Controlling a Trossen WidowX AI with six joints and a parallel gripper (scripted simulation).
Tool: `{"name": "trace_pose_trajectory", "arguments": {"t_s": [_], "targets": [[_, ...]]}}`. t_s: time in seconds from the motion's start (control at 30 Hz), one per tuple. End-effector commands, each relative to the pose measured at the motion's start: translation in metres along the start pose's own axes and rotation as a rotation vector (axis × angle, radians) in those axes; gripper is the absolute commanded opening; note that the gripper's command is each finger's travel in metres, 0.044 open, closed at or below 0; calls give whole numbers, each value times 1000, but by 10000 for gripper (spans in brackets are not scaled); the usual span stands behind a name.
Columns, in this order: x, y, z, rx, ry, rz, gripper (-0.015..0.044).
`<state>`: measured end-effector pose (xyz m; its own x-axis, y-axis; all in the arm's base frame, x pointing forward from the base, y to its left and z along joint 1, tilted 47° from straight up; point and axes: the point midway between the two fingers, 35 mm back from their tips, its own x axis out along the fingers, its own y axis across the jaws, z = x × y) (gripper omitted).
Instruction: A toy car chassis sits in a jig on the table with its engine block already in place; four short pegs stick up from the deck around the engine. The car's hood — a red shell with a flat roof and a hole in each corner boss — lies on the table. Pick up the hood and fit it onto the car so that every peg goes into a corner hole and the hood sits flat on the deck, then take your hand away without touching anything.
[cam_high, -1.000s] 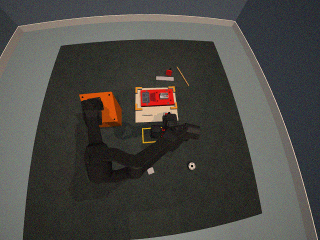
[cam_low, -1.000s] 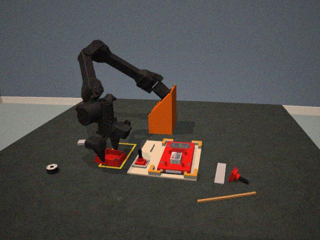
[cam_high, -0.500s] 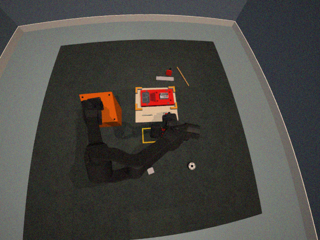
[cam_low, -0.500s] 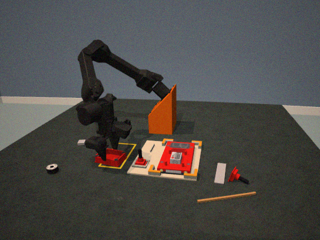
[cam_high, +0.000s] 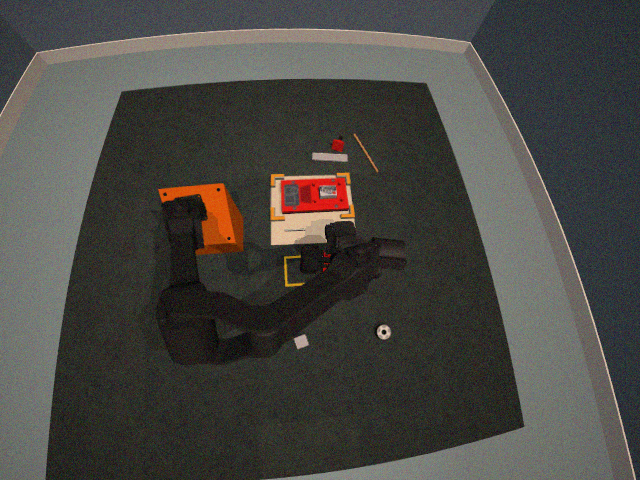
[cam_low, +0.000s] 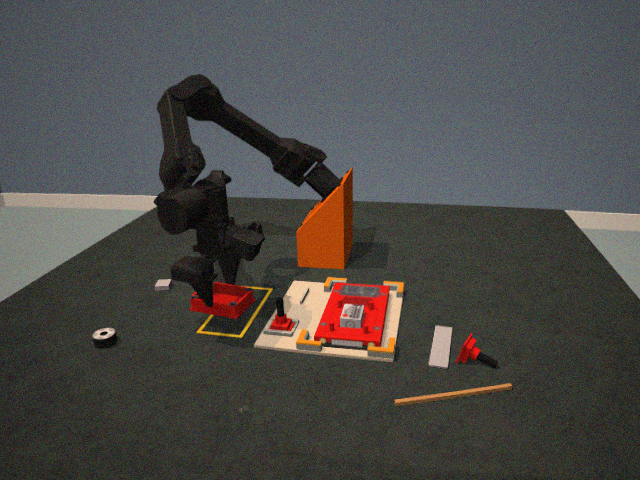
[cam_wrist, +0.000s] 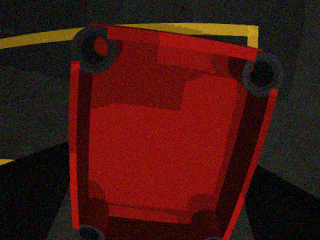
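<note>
The red hood is upside down, its hollow side and ringed corner bosses facing up. My gripper is shut on the hood, with a finger at each side wall. It holds the hood a little above the table, over the yellow outline. The red chassis sits in the cream jig. The grey-white engine block is on its deck, with short red pegs around it. The arm mostly hides the hood in the top view.
A red piece with a black handle stands on the jig. An orange block is behind. A white bar, a stick and a ring lie around.
</note>
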<state>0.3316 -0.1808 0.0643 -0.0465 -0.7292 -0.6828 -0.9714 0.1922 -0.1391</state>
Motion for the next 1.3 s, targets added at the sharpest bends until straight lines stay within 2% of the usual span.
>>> {"name": "trace_pose_trajectory", "arguments": {"t_s": [0.0, 0.4, 0.63, 1.27], "targets": [[-15, -3, -4, 12, 6, -13, 0], [-46, -3, -4, 12, 4, -12, 0], [-48, -1, 0, 6, -1, -3, 0], [-49, -3, -1, 417, 0, -4, 0]]}}
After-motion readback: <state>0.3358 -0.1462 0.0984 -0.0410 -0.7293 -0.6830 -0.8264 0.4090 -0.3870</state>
